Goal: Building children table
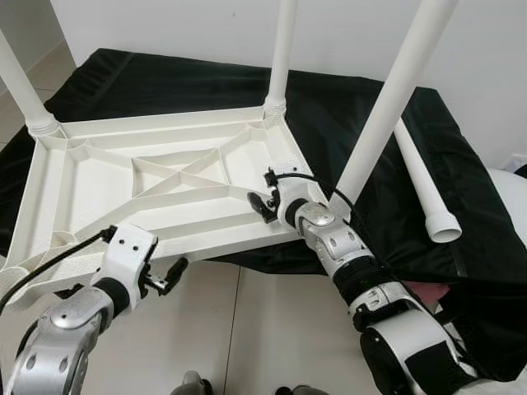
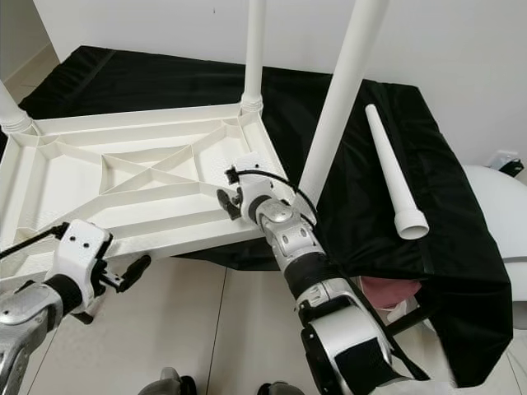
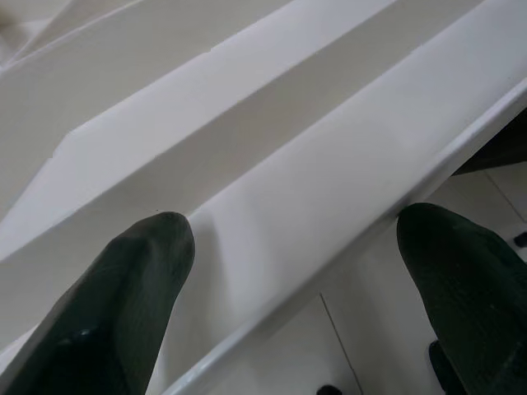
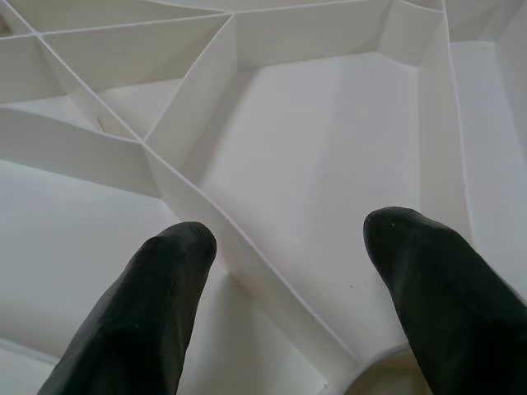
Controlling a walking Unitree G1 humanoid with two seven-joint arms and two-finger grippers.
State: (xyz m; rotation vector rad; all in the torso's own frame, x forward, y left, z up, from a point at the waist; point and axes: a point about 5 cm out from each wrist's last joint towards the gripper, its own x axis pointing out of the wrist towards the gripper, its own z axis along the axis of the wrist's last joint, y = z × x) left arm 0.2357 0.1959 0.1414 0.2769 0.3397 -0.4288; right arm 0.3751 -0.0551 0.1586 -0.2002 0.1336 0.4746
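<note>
An upturned white ribbed plastic tabletop (image 1: 148,185) lies on a black cloth (image 1: 370,132), three legs fitted; a loose white tapered leg (image 2: 395,177) rests beside it. The left gripper (image 1: 169,278) straddles its near edge, open; the right gripper (image 1: 265,202) hovers open over the ribs; the wrist views show both empty

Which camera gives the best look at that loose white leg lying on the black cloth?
The right eye view: the loose leg lies whole on the black cloth. The left eye view hides its upper end behind a standing leg. The wrist views look at the upturned tabletop.
</note>
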